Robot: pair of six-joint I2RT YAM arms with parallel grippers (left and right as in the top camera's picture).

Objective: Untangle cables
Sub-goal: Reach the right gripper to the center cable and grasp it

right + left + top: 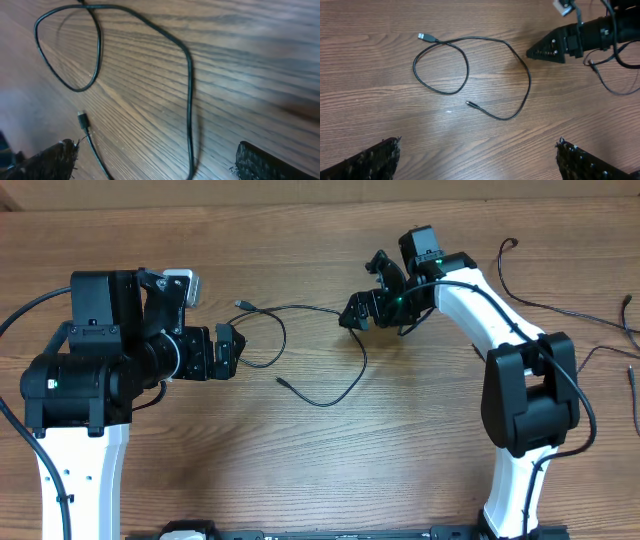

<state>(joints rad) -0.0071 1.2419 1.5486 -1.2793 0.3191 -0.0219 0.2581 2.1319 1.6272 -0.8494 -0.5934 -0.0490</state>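
One thin black cable (300, 307) lies on the wooden table between my arms. It crosses itself into a loop (440, 65) at the left, with a USB plug (423, 36) beside the crossing. A small plug (469, 103) at the other end lies below the loop. My left gripper (232, 350) is open at the loop's left side, and its fingertips (382, 155) have only bare wood between them. My right gripper (355, 315) is open at the cable's right bend. A cable strand (189, 90) runs between its fingertips (267, 162), untouched.
More thin black cords (511, 244) trail over the table's far right, one with a plug end (634, 370) near the edge. The right arm's own thicker wire (615, 87) hangs by its wrist. Bare wood lies in front of the cable.
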